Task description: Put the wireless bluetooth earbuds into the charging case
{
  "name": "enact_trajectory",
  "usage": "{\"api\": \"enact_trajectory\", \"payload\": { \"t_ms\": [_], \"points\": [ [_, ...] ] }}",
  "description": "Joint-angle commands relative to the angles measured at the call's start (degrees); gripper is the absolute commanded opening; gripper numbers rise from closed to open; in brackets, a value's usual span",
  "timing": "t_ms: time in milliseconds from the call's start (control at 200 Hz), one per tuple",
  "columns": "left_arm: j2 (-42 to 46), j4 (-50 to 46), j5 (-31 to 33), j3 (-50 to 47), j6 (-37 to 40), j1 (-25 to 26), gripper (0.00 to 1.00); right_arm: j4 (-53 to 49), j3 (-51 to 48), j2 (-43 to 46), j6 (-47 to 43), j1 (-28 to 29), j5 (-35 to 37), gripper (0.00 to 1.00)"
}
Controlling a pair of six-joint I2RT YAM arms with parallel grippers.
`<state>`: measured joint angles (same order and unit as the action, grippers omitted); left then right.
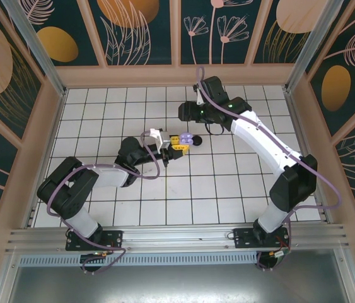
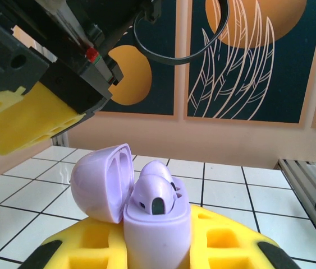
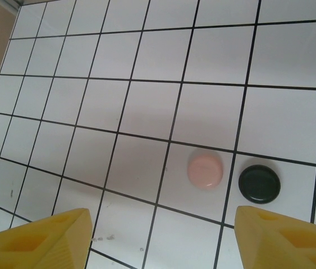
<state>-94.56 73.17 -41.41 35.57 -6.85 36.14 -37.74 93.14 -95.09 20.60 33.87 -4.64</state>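
Observation:
My left gripper [image 2: 158, 249] is shut on the base of an open purple charging case [image 2: 156, 235], which stands upright between the yellow pads [image 2: 230, 241]. Its lid [image 2: 99, 182] hangs open to the left. Two purple earbuds [image 2: 156, 193] sit in the case, their rounded heads sticking up. From above, the left gripper [image 1: 177, 144] holds the case [image 1: 187, 139] over the middle of the floor. My right gripper [image 3: 160, 241] is open with nothing between its yellow fingertips [image 3: 37, 241]. One of its fingers [image 2: 28, 120] hangs above and to the left of the case.
A closed pink round case [image 3: 205, 170] and a closed black round case [image 3: 259, 183] lie side by side on the white tiles [image 3: 118, 101] below the right gripper. Wooden walls [image 1: 183, 74] ring the tiled floor.

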Motion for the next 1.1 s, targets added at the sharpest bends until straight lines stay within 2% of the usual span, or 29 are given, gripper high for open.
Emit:
{"api": "enact_trajectory", "payload": {
  "t_ms": [0,380,766,911,1096],
  "points": [
    [-0.67,-0.04,-0.7,1.48,1.56,0.25,0.0,-2.12,2.05,-0.54,-1.53,-0.56,-1.06,0.68],
    [-0.6,-0.61,-0.72,2.0,2.54,0.35,0.0,-2.0,-0.42,-0.82,-1.44,-0.42,-2.99,0.66],
    [-1.21,-1.36,-0.14,3.08,2.56,0.36,0.0,-0.85,-8.63,5.03,-0.22,0.42,-4.45,0.63],
    [-1.63,-0.71,-0.38,3.19,2.3,0.36,0.0,-0.08,-10.15,7.32,0.92,1.01,-2.87,0.62],
    [-1.76,-0.38,-0.58,2.84,1.84,0.5,0.0,-0.01,-7.18,7.97,2.24,0.5,0.03,0.62]
  ]
}}
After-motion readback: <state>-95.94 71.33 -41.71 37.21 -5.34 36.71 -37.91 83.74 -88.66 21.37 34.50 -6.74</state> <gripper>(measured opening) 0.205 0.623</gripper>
